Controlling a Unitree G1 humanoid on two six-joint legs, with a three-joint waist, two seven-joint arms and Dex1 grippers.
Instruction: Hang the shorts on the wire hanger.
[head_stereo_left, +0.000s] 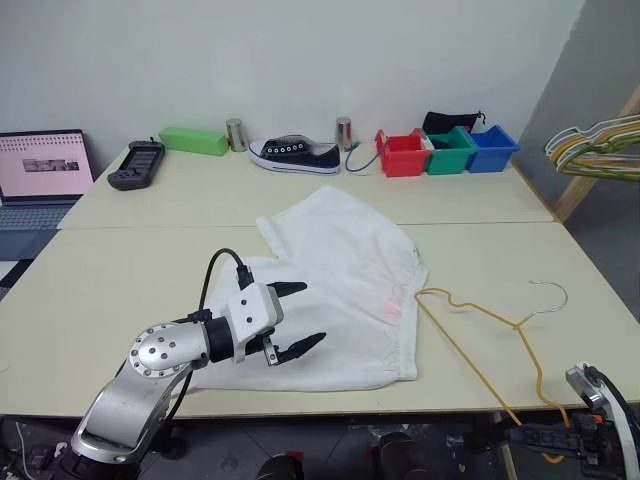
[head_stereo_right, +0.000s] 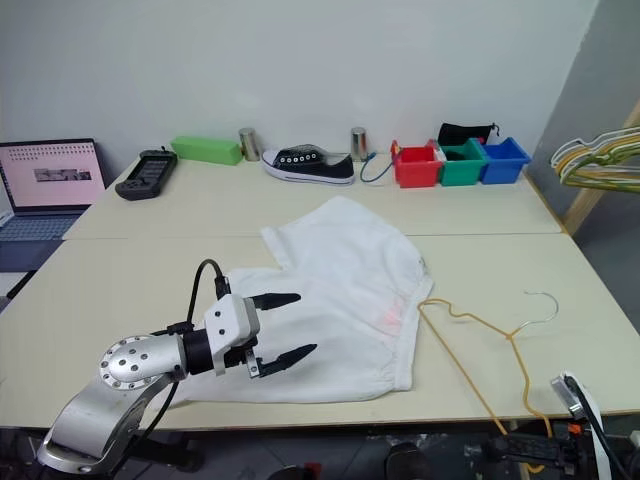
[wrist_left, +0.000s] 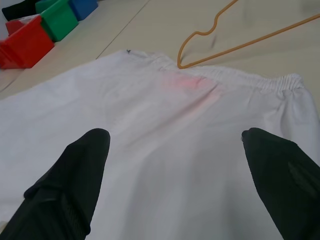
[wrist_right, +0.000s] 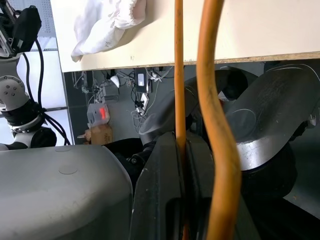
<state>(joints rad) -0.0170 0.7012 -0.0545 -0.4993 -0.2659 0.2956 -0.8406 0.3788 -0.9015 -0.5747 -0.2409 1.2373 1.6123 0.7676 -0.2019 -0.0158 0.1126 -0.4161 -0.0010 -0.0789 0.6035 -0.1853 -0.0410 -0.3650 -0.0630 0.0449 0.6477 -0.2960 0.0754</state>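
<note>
My left pincer (head_stereo_left: 297, 318) released above shorts (head_stereo_left: 340, 290); right pincer (wrist_right: 182, 170) clenched on wire hanger (head_stereo_left: 480, 335). Shorts limp, light: grab waistband. Wire springy.

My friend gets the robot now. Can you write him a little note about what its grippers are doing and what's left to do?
Left gripper: open, hovering over the shorts, holding nothing.
Right gripper: shut on the wire hanger at the table's near edge.
Shorts: spread flat on the table, waistband toward the hanger.
Hanger: one arm tip at the waistband, hook lying on the table.
Done: hanger gripped.
Left: grip the shorts and hang them on the hanger.
</note>
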